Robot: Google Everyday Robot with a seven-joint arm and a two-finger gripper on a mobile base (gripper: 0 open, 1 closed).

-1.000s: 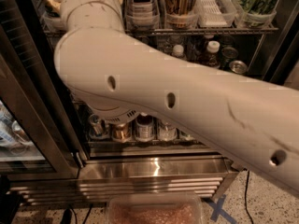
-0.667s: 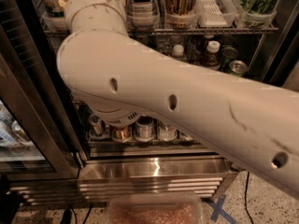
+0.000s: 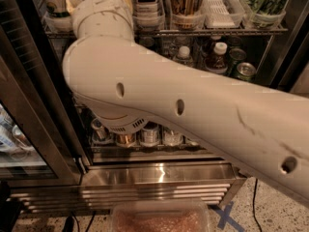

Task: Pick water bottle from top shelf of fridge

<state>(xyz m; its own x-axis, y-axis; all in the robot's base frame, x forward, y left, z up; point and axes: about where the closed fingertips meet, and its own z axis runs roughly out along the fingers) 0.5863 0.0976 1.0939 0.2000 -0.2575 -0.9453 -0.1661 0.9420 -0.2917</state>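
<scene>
Fridge point(image 3: 159, 175): door open, racks exposed.
Top shelf point(image 3: 217, 31): tall drinks in lane trays.
Arm point(image 3: 193, 110): bends up toward the shelf's left corner, likely for the water bottle.
Gripper: partly hidden behind the wrist at the upper edge; state cannot be told.

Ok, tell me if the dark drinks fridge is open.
Open: the white arm reaches past its grey wire top shelf; gripper partly in view at the top edge.

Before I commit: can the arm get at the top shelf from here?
Probably yes: the arm rises unobstructed at the top shelf's left end; the gripper is partly in view at the top of the frame.
</scene>
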